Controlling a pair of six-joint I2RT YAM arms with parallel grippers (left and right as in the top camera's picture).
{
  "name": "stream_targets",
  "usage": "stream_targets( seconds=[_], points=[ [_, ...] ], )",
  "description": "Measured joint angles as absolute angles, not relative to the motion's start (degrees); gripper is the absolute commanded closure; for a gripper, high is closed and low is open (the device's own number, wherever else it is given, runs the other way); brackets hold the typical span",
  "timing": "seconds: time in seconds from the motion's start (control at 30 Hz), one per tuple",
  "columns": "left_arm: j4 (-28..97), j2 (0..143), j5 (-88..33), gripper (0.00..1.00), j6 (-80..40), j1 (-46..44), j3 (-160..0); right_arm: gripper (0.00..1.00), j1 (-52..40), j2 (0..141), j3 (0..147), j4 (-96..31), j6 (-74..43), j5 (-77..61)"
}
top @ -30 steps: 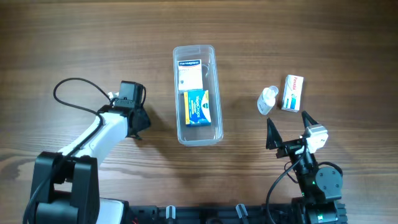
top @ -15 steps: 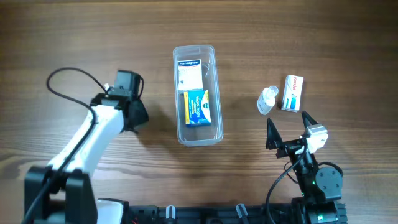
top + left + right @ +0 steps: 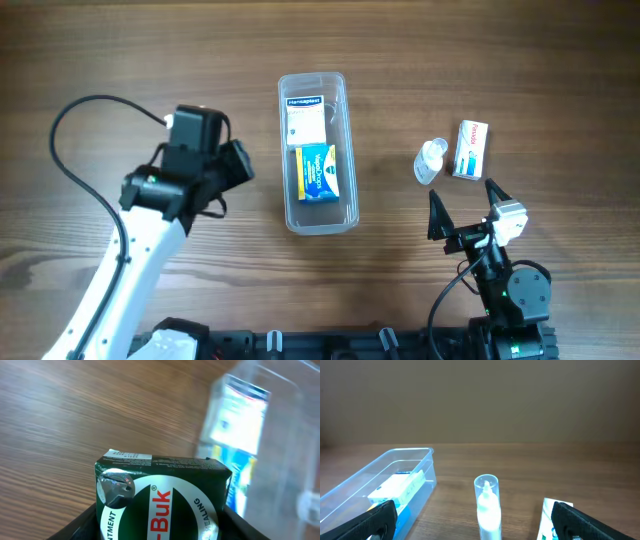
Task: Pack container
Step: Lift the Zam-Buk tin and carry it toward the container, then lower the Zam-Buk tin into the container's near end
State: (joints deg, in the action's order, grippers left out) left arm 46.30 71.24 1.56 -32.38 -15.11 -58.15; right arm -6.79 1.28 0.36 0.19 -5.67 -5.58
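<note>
The left end effector (image 3: pixel 160 527) is closed on a dark green box (image 3: pixel 160 495), one finger on each side of it, with the printed face turned to the wrist camera. In the overhead view this end effector (image 3: pixel 232 165) hangs just left of the container (image 3: pixel 283 150), which lies lengthwise at the middle of the table (image 3: pixel 120 60).

The step in hand looks like carrying this box over the rim and setting it inside. Doing it well probably depends on these points:

- Clear the near wall before moving across, since the box hangs low between the fingers.
- Choose the spot with care. A white box (image 3: pixel 308 120) fills the far end and a blue box (image 3: pixel 318 172) sits just in front of it. Only the near end and a strip along the right wall look bare (and neither looks roomy).
- Line the box's long side up with the container's length, lower it until it rests, and only then let go.

The right end effector (image 3: pixel 462 195) stands wide and holds nothing. It is near the small clear bottle (image 3: pixel 430 160) and a white carton (image 3: pixel 470 148), and well clear of the left arm's path.
</note>
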Motion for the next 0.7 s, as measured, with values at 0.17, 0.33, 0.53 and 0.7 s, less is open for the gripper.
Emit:
stream_targets(
  seconds=[0.17, 0.33, 0.53, 0.7],
  points=[
    [46.2, 70.2, 1.1, 0.43, -35.4, -21.5, -58.2, 0.00, -6.8, 1.3, 0.4, 0.2, -5.7, -5.6],
    [44.8, 70.2, 0.9, 0.43, -38.8, -27.6, -58.2, 0.00, -6.8, 1.3, 0.4, 0.2, -5.7, -5.6],
    [41.7, 70.2, 0.8, 0.43, -42.2, -35.4, -58.2, 0.00, -6.8, 1.3, 0.4, 0.2, -5.7, -5.6],
    [40.6, 70.6, 0.8, 0.43, -44.6, -40.3, -58.2, 0.00, -6.8, 1.3, 0.4, 0.2, -5.7, -5.6]
  ],
)
